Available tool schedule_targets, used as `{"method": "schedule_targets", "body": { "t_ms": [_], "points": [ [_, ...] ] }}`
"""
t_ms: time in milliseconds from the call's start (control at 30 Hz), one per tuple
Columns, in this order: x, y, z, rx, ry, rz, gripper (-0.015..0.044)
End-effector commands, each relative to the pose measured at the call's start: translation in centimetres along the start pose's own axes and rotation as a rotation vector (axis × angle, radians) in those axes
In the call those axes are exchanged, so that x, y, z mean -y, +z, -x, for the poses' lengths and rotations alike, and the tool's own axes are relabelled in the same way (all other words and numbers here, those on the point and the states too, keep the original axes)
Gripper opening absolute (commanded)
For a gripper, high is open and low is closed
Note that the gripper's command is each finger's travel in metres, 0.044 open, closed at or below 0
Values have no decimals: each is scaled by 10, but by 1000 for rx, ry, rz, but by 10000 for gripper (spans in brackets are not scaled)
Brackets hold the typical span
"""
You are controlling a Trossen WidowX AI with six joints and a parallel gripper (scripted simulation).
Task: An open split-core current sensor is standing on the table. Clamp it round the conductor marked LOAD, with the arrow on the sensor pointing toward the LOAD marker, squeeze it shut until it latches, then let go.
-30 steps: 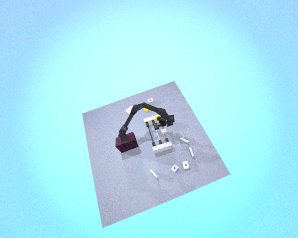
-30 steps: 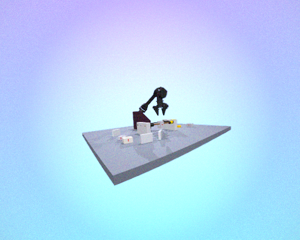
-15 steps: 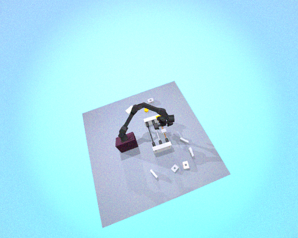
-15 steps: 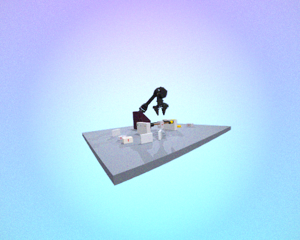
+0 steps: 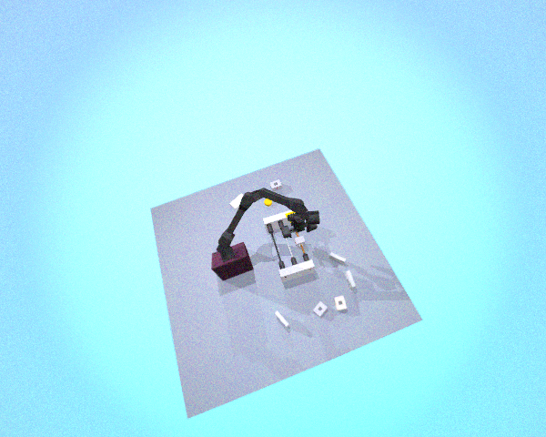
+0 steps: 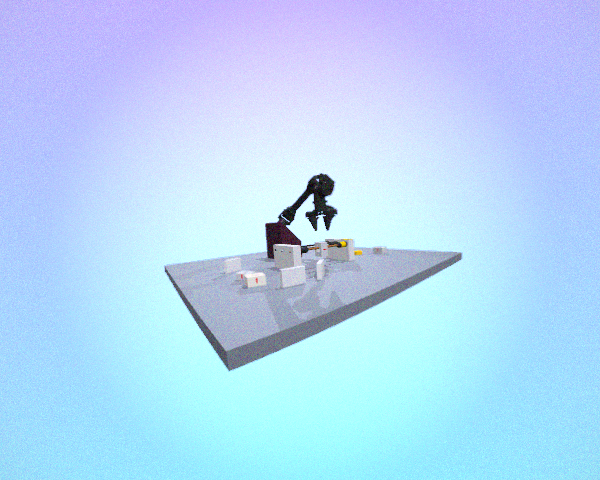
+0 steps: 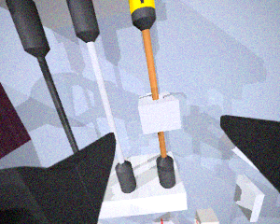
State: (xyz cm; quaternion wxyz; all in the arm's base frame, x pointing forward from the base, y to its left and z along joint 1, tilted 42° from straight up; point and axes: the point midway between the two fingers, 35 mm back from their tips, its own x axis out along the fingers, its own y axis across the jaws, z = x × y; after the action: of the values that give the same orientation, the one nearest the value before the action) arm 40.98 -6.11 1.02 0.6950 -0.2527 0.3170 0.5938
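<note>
With fingers (image 5: 286, 230) (image 6: 313, 222) spread wide and released, nothing grasped between them. Found the gripper (image 5: 299, 230) (image 6: 321, 229) (image 7: 166, 129) pointing down above the conductors, well apart from the white sensor (image 5: 299, 240) (image 6: 318, 250) (image 7: 161, 115). Located that sensor around the orange conductor (image 5: 304, 249) (image 7: 150, 61), between the two white end blocks (image 5: 297, 269) (image 6: 288, 256) (image 7: 145, 206), up off the table (image 5: 193, 329) (image 6: 341, 310). Saw orange emerging from both sides of its body. Looks closed in the wrist view; cannot confirm the latch. Noted a small red mark on its side in the exterior view, too small to read as an arrow direction. Recorded a yellow marker (image 6: 342, 243) (image 7: 142, 4) at the far end of the same conductor, with lettering cut off in the wrist view. Counted two more conductors alongside: a white one (image 5: 288, 247) (image 7: 100, 84) next to the orange, then a black one (image 5: 276, 248) (image 7: 58, 103) nearest the maroon pedestal (image 5: 219, 270) (image 6: 272, 240) (image 7: 5, 126). Logged a yellow disc (image 5: 267, 202) (image 6: 357, 252) on the table beyond the far end block. Also noted loose pale blocks (image 5: 339, 303) (image 6: 254, 280) (image 7: 206, 217) with red marks, and thin white plates (image 5: 349, 279) (image 6: 292, 276) (image 7: 248, 198) standing near the conductors, all apart from the gripper.
</note>
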Motion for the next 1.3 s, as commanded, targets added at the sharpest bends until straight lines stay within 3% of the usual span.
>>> {"method": "schedule_targets", "body": {
  "t_ms": [0,133,333,633,933,1267],
  "points": [
    [0,-1,1,-4,-1,6,440],
    [-2,3,-1,-23,3,-48,440],
    [-20,31,-7,-209,-52,-466,440],
    [-49,67,-10,-352,-373,-1098,440],
    [-73,88,-6,-259,-701,-1490,440],
    [-93,103,1,23,-976,-1862,440]
  ]
}}
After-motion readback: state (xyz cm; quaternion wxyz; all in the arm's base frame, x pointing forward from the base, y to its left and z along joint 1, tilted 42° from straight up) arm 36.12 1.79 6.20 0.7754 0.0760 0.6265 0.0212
